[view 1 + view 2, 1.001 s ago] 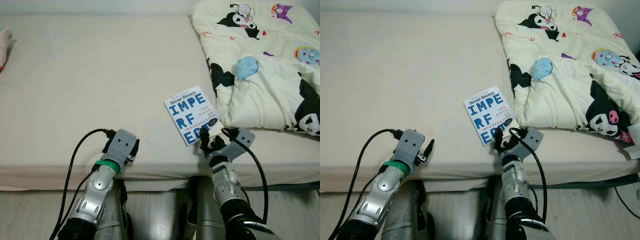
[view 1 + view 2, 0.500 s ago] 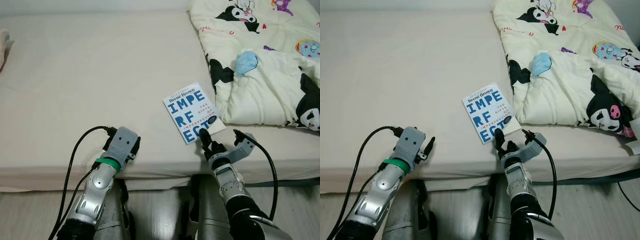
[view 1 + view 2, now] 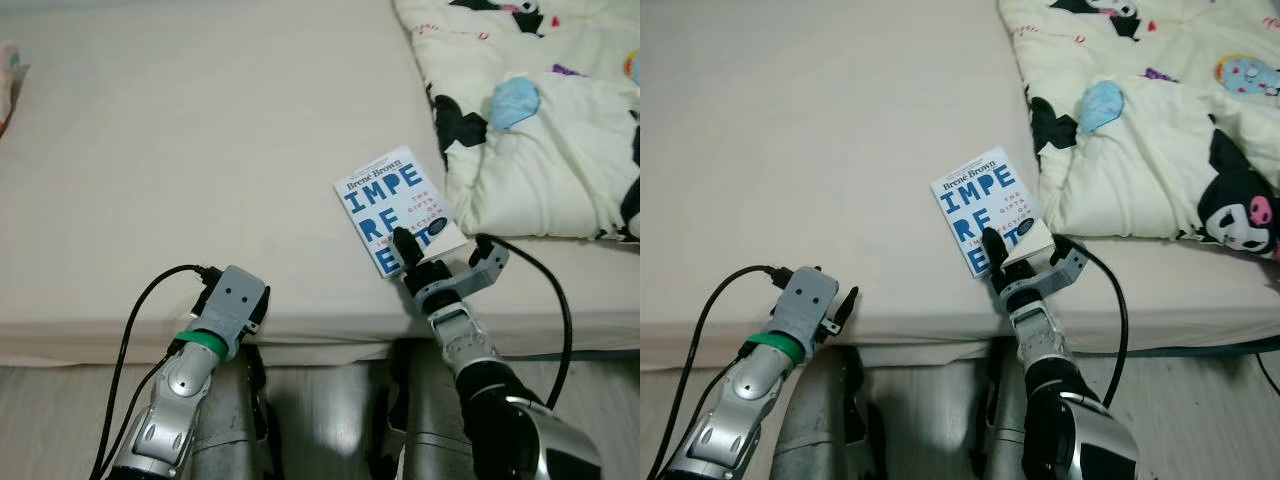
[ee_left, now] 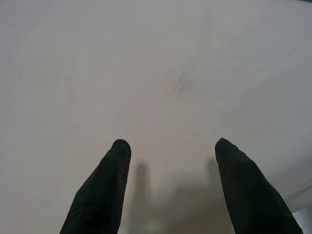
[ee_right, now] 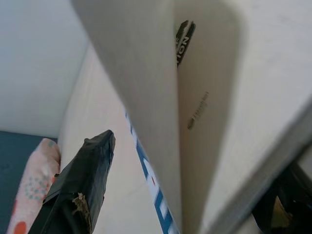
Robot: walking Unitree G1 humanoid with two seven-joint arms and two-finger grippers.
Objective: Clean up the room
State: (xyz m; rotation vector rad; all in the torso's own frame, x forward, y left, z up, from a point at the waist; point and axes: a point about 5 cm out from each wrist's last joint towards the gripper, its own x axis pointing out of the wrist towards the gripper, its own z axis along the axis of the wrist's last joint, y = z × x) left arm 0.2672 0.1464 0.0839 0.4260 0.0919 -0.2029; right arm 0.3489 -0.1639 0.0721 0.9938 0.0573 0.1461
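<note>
A white book (image 3: pixel 385 195) with big blue letters lies on the cream bed (image 3: pixel 200 130), close to its front edge and next to the quilt. My right gripper (image 3: pixel 425 255) is open around the book's near corner. One finger (image 5: pixel 83 185) stands over the cover with a gap to it, and the other is behind the back cover. That corner is raised, so the page edge (image 5: pixel 146 97) shows. My left gripper (image 4: pixel 170 146) is open and holds nothing, hovering over bare sheet at the front edge, well left of the book.
A cream quilt (image 3: pixel 560 150) with black cartoon prints covers the bed's right side, its edge touching the book. A pink soft item (image 3: pixel 8 80) lies at the far left. Pale floor (image 3: pixel 320 420) runs below the mattress edge.
The camera has tilted down and shifted. My right gripper has pushed forward onto the book's near corner, which now stands lifted between its fingers. The left arm has sunk slightly toward the bed edge.
</note>
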